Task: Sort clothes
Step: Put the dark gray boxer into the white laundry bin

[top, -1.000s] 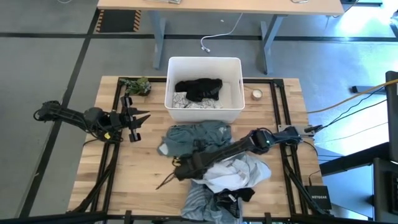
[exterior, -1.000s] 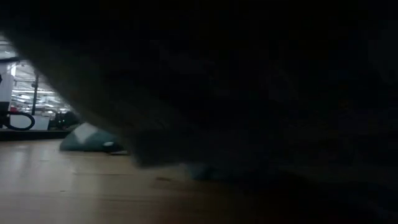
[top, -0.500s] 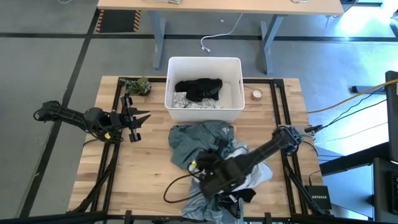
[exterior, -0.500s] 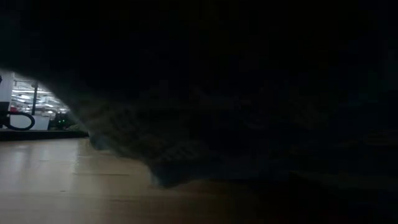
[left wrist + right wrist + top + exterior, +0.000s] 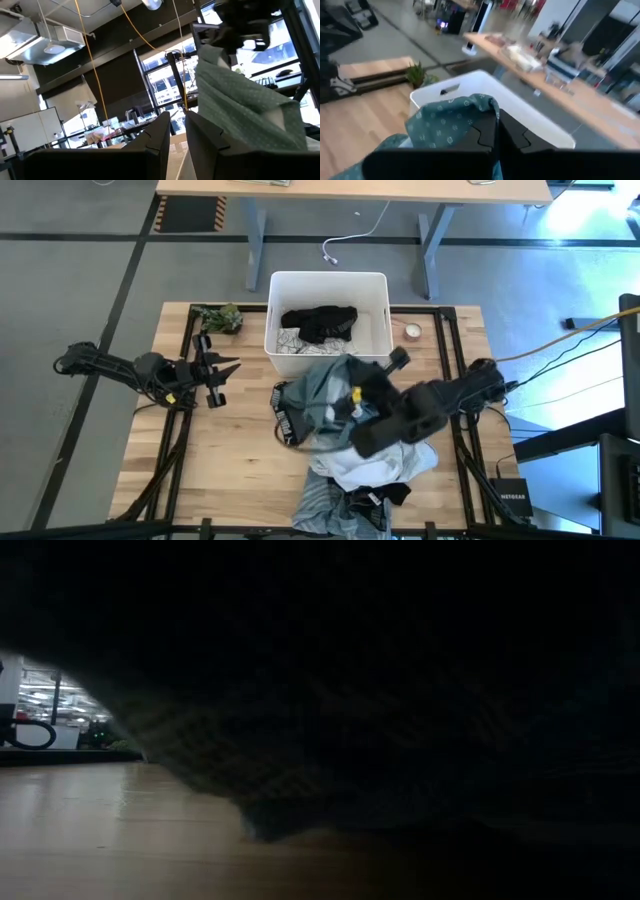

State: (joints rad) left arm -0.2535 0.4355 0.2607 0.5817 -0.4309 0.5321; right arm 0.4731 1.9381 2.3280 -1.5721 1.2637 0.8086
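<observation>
The right hand [image 5: 492, 131] is clamped on the teal garment [image 5: 320, 395], lifted just before the bin [image 5: 375, 285] at the worktop's far edge. Carry it fully over the rim before releasing, so trailing cloth clears. The left hand [image 5: 218, 370] waits, fingers parted, near the left edge.

My wooden table [image 5: 235, 450] and what lies on it.

The white bin [image 5: 328, 285] stands at the table's far middle, with black and patterned fabric inside. At the far left corner lies a small green-brown camouflage lump [image 5: 221, 317], and just right of the bin sits a small candle [image 5: 412, 332], or so it looks from above. At the near middle rests a heap of clothes [image 5: 365, 470]: white and pale pieces on top, a blue-grey striped one [image 5: 322, 508] and a black one at the near edge. In the low view a dark, faintly patterned cloth [image 5: 330, 770] lies on the boards, filling most of the picture.
</observation>
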